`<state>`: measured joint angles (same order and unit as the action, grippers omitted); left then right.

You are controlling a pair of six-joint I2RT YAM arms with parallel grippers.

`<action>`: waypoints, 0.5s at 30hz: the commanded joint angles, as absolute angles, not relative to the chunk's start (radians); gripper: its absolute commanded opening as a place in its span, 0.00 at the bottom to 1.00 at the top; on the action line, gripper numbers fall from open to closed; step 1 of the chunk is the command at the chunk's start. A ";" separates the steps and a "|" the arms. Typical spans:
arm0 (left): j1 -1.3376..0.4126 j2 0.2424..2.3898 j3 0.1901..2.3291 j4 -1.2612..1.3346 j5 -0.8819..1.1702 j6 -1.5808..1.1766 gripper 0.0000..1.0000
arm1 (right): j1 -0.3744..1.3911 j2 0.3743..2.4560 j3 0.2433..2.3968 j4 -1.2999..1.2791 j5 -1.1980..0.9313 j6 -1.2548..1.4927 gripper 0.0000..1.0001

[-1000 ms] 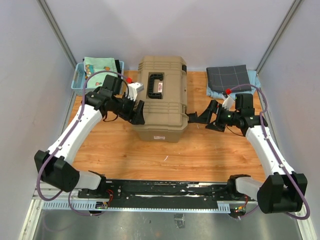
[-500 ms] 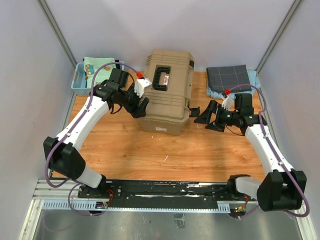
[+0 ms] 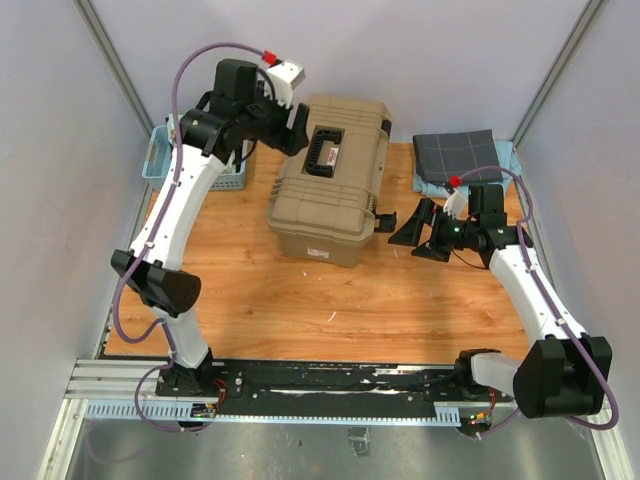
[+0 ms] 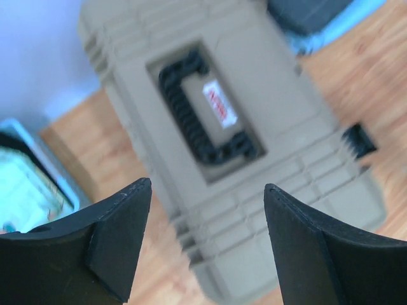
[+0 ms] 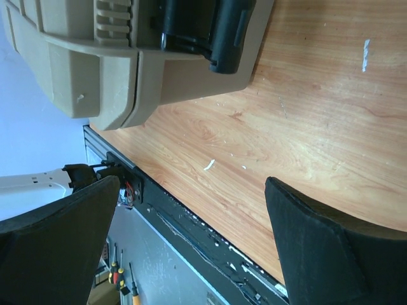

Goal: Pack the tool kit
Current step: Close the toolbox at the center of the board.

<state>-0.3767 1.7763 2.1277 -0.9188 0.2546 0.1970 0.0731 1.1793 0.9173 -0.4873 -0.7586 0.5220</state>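
The tan toolbox [image 3: 335,190] stands shut on the wooden table, turned a little clockwise, with its black lid handle [image 3: 325,152] and small red label on top. My left gripper [image 3: 292,128] is open and empty, raised above the box's back left corner. In the left wrist view the box [image 4: 273,159] and its handle [image 4: 184,108] lie below the open fingers [image 4: 121,235]. My right gripper [image 3: 405,233] is open and empty, just right of the box's black side latch [image 5: 203,28]. No hand tools show on the table.
A blue mesh basket [image 3: 165,155] of patterned cloth sits at the back left. A folded dark grey cloth [image 3: 458,152] lies at the back right. In the right wrist view a few screwdrivers [image 5: 117,276] lie below the table's near rail.
My left arm has risen from the box's left side up and back over its rear corner. The toolbox has slid back and right and turned. The right arm has hardly moved.
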 commanded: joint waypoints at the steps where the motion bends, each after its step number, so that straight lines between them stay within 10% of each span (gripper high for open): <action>1: -0.495 1.930 2.324 -0.937 0.223 0.142 0.75 | 0.058 1.204 0.979 -0.478 -0.718 0.494 0.98; 15: -0.579 2.200 2.424 -0.852 0.048 0.086 0.75 | 0.038 1.421 0.938 -0.082 -0.800 0.630 0.98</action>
